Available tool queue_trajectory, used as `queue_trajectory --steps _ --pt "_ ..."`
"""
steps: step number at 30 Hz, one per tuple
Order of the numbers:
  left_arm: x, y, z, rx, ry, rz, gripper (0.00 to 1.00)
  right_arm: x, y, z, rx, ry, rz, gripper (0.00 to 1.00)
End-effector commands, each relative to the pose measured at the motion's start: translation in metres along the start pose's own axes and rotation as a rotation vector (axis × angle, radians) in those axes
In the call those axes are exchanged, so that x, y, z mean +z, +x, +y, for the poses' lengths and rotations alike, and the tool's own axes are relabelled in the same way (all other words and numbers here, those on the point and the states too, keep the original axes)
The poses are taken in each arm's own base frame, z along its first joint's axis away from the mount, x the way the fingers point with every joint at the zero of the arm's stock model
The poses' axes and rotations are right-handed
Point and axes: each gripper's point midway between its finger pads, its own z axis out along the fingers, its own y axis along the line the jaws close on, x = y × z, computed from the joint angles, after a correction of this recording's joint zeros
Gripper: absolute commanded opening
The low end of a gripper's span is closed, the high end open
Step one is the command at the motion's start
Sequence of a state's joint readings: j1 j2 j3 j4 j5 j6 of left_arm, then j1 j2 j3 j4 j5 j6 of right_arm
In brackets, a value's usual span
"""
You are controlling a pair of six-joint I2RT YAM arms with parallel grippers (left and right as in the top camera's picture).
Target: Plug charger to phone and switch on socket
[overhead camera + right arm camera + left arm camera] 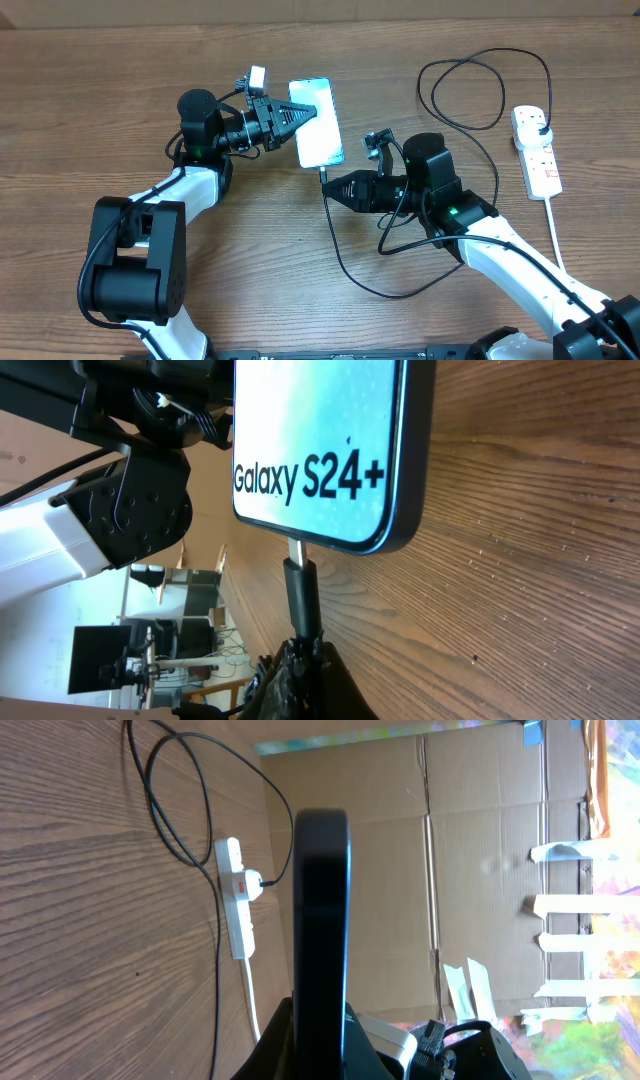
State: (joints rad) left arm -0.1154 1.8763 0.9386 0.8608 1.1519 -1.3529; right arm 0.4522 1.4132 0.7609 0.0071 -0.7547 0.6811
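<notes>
Pinched tight in the right gripper: small tip of the charger, pressed to the bottom edge of the phone, bare metal showing, so likely not fully home. Clamped on the phone's other end: left gripper, bracing it near the middle of the table. Plugging-in step, by the look of it. Next: push straight in, let go, reach for the socket, well apart to the right, white plug already in it. No containers anywhere.
</notes>
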Motion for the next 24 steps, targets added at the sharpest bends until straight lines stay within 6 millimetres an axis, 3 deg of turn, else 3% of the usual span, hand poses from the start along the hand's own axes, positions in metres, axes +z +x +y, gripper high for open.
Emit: queue_trajectory --steps 1,24 --pt "-0.0004 -0.0021 -0.0069 0.067 0.014 0.011 0.04 -0.0002 -0.0007 -0.0023 0.006 0.001 -0.003 0.04" --pt "-0.0003 -0.0021 -0.0069 0.073 0.014 0.011 0.04 -0.0002 -0.0005 -0.0078 0.041 0.026 -0.009 0.04"
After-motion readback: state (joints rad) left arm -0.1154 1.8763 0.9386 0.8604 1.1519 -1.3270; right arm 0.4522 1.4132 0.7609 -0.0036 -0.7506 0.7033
